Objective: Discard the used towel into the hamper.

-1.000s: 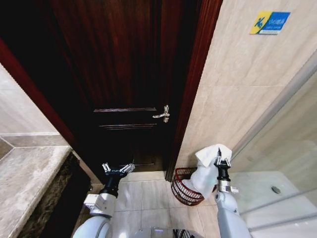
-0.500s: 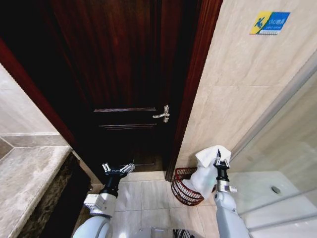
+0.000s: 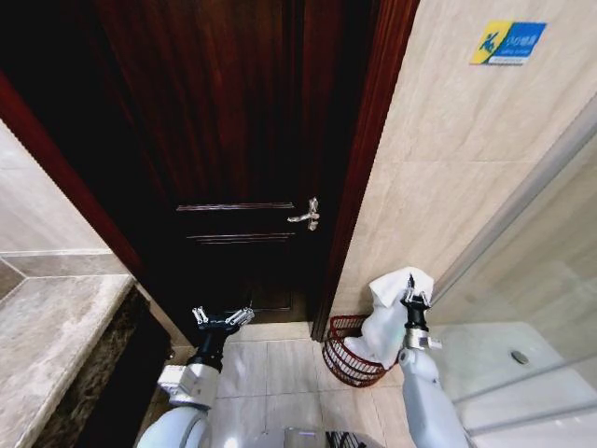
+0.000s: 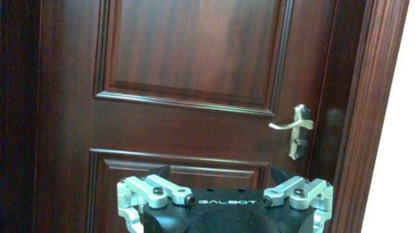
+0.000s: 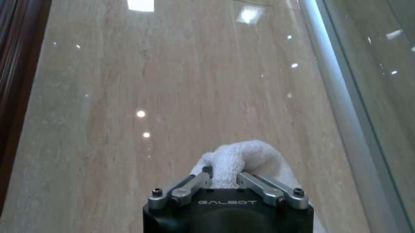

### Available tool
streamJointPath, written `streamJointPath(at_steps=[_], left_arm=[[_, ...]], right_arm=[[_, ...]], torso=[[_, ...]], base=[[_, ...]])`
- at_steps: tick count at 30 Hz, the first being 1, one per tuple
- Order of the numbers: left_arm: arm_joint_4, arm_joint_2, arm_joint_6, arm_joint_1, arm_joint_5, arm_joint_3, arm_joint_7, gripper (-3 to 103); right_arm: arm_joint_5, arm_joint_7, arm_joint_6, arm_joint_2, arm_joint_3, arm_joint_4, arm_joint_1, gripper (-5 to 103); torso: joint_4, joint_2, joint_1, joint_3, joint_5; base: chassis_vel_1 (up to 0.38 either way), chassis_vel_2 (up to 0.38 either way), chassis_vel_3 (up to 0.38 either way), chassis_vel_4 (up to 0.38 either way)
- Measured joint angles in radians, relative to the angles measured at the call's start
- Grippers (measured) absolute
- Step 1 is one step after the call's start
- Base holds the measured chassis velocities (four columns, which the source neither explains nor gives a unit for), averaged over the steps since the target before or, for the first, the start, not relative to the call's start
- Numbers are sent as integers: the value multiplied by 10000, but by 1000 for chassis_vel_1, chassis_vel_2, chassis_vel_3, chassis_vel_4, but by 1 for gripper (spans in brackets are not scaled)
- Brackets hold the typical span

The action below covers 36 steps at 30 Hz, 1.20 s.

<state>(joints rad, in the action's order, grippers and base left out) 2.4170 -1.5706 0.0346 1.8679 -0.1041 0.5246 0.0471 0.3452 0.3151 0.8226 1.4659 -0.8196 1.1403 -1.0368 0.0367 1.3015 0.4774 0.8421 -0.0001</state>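
The right gripper (image 3: 409,300) is pinched tight on a white towel (image 3: 392,317). It holds the towel up in the air, over the right side of the hamper (image 3: 347,353). The top of the towel sticks up past the gripper's fingers, and the rest hangs down so that its bottom end dips to the rim of the hamper. In the right wrist view the towel (image 5: 241,158) bulges up between the two closed fingers (image 5: 265,183), with the pale tiled wall (image 5: 162,97) behind it.

The hamper is a small round dark red wire basket. It stands on the tiled floor (image 3: 280,369) in the corner, just right of the dark wooden door (image 3: 215,140) and against the beige wall. A glass shower screen (image 3: 532,280) is to the right of it.

The left gripper (image 3: 222,317) is low down on the left, well apart from the hamper. Its fingers are spread wide and hold nothing. It points at the door, and the silver door handle (image 4: 295,127) is up and to the right of it. A stone surface (image 3: 47,345) is at the far left.
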Motion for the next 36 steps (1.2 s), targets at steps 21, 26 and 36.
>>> streamJointPath(at_steps=[21, 26, 36], left_arm=[[0, 0, 0, 0, 0, 0, 0, 100], [0, 0, 0, 0, 0, 0, 0, 100], [0, 0, 0, 0, 0, 0, 0, 100]], right_arm=[[85, 133, 1, 225, -158, -1535, -1, 6], [99, 156, 1, 266, -168, -1832, -25, 6], [356, 273, 1, 261, -161, -2523, -35, 6]], torso=[[0, 0, 0, -1, 1], [0, 0, 0, 0, 1], [0, 0, 0, 0, 1]], base=[[0, 0, 0, 0], [0, 0, 0, 0], [0, 0, 0, 0]])
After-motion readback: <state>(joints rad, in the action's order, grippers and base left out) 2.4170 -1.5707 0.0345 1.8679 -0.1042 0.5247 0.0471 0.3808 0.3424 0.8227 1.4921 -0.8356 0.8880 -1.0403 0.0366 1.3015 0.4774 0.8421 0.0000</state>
